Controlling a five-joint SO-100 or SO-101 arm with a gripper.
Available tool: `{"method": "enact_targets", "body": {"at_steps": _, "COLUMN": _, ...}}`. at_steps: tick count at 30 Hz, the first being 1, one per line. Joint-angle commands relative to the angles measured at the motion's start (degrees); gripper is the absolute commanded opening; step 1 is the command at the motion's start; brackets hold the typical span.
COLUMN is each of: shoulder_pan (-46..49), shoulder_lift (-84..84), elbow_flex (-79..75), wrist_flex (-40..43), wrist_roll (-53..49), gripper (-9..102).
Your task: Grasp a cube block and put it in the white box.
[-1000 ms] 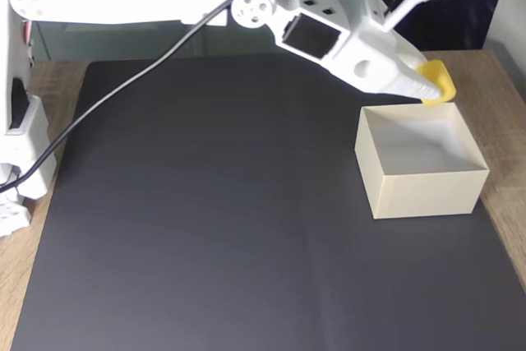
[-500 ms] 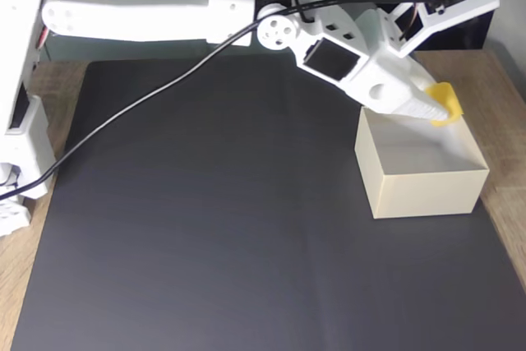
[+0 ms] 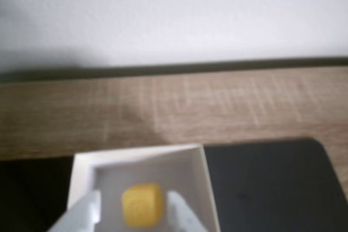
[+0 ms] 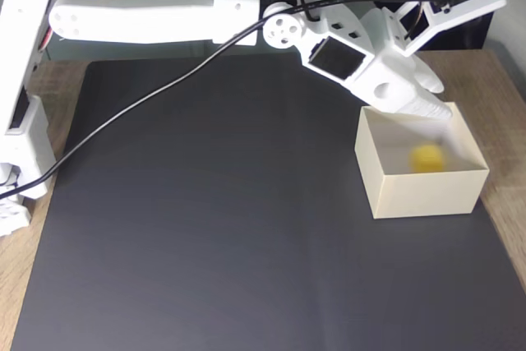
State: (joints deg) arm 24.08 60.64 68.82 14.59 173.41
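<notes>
1. Cube block (image 4: 426,158) sits inside the white box (image 4: 419,191), blurred in the fixed view; I see it loose between the fingers in the wrist view (image 3: 142,205).
2. Gripper (image 4: 436,108) hangs over the box's back rim, jaws spread, gripping nothing.
3. Box rests on the black mat (image 4: 205,219), at its right edge.

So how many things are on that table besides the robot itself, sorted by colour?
Yellow: 1, the cube block, blurred, inside the box and free of the hand.
Cream-white: 1, the white box.
Black: 1, the mat under it.
Total: 3.
</notes>
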Motion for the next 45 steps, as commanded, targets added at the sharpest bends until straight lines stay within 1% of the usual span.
{"method": "enact_targets", "body": {"at_steps": 1, "shoulder_pan": 0.1, "shoulder_lift": 1.8, "elbow_flex": -3.1, "wrist_flex": 0.5, "wrist_roll": 0.3, "gripper": 19}}
{"method": "enact_targets", "body": {"at_steps": 4, "shoulder_pan": 0.1, "shoulder_lift": 2.1, "elbow_flex": -3.1, "wrist_flex": 1.0, "wrist_roll": 0.4, "gripper": 20}}
{"method": "enact_targets", "body": {"at_steps": 9, "shoulder_pan": -0.5, "shoulder_lift": 2.8, "elbow_flex": -3.1, "wrist_flex": 2.0, "wrist_roll": 0.4, "gripper": 17}}
{"method": "enact_targets", "body": {"at_steps": 16, "shoulder_pan": -2.4, "shoulder_lift": 8.9, "elbow_flex": 0.9, "wrist_flex": 6.9, "wrist_roll": 0.9, "gripper": 1}}
{"method": "enact_targets", "body": {"at_steps": 19, "shoulder_pan": -3.4, "shoulder_lift": 14.5, "elbow_flex": 7.6, "wrist_flex": 6.9, "wrist_roll": 0.6, "gripper": 0}}
{"method": "enact_targets", "body": {"at_steps": 27, "shoulder_pan": -6.0, "shoulder_lift": 33.8, "elbow_flex": 31.6, "wrist_flex": 1.1, "wrist_roll": 0.4, "gripper": 0}}
{"method": "enact_targets", "body": {"at_steps": 33, "shoulder_pan": -7.6, "shoulder_lift": 47.4, "elbow_flex": 47.8, "wrist_flex": -1.6, "wrist_roll": 0.4, "gripper": 0}}
{"method": "enact_targets", "body": {"at_steps": 45, "shoulder_pan": -9.8, "shoulder_lift": 67.0, "elbow_flex": 69.3, "wrist_flex": -1.8, "wrist_roll": 0.9, "gripper": 0}}
